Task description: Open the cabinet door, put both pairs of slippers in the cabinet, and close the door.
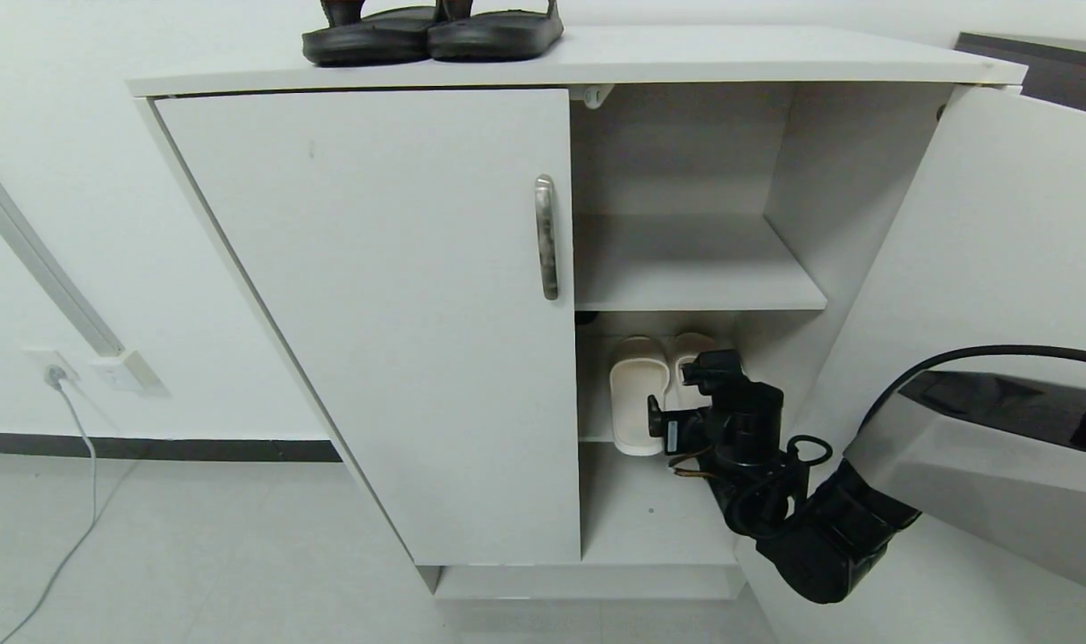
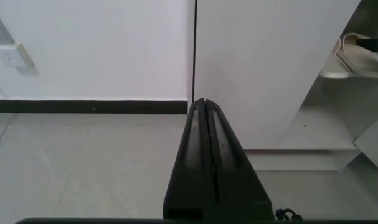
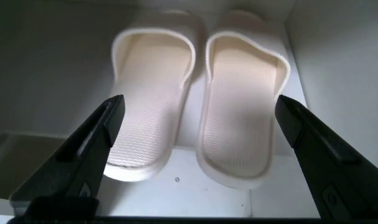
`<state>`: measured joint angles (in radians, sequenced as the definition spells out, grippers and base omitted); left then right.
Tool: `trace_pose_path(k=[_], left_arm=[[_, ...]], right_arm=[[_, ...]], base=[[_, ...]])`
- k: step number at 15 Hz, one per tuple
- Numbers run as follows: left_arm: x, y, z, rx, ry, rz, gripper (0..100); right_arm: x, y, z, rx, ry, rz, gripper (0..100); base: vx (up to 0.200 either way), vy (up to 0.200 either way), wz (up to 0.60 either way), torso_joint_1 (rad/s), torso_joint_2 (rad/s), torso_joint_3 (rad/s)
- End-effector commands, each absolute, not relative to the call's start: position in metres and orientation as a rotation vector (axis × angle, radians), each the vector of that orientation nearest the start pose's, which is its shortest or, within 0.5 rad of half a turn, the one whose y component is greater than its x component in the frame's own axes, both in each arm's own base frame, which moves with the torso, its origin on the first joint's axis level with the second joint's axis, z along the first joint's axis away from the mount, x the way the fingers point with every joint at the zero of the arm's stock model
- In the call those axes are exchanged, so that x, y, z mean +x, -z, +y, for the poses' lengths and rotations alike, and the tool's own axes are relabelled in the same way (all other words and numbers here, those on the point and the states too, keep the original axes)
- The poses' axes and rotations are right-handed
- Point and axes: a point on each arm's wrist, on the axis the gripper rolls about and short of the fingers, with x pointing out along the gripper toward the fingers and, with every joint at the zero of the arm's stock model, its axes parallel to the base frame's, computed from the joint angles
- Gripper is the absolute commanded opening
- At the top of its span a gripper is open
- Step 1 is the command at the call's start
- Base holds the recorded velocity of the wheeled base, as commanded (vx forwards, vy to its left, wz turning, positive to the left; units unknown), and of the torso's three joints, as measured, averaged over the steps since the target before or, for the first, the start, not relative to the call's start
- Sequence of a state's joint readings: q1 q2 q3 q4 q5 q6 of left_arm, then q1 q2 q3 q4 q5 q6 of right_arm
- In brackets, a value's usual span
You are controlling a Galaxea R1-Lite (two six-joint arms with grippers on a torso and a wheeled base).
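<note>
A white cabinet (image 1: 561, 67) stands with its right door (image 1: 981, 268) swung open and its left door (image 1: 373, 313) closed. A pair of cream slippers (image 1: 637, 394) (image 3: 195, 118) lies side by side on the lower middle shelf, heels hanging over its front edge. My right gripper (image 3: 198, 134) is open just in front of them, at the cabinet opening (image 1: 717, 376), holding nothing. A pair of black slippers (image 1: 431, 34) sits on the cabinet top. My left gripper (image 2: 203, 115) is shut and empty, low over the floor near the closed door.
An empty upper shelf (image 1: 695, 268) sits above the cream slippers and a bare bottom shelf (image 1: 641, 510) below. A metal handle (image 1: 547, 237) is on the left door. A wall socket with a cable (image 1: 55, 376) is at the left above grey floor.
</note>
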<state>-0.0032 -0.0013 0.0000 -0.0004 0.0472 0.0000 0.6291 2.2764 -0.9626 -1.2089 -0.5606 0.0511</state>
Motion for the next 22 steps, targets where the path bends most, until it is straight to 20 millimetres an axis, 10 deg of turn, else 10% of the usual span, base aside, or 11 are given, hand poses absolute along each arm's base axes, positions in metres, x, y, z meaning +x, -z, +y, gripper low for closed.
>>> trace_pose_path(k=[1, 22], left_arm=[[-0.0228, -0.0755, 0.0011, 0.002, -0.044, 0.0, 0], [-0.0228, -0.0755, 0.0011, 0.003, -0.043, 0.0, 0]], right_arm=[[0.3371, -0.0703, 0.2327, -0.005, -0.07, 0.083, 100], [0.328, -0.0661, 0.2337, -0.016, -0.084, 0.094, 100]], base=[[-0.2, 0.0, 0.0, 0.002, 0.0, 0.002], [-0.038, 0.0, 0.0, 0.0, 0.0, 0.014]])
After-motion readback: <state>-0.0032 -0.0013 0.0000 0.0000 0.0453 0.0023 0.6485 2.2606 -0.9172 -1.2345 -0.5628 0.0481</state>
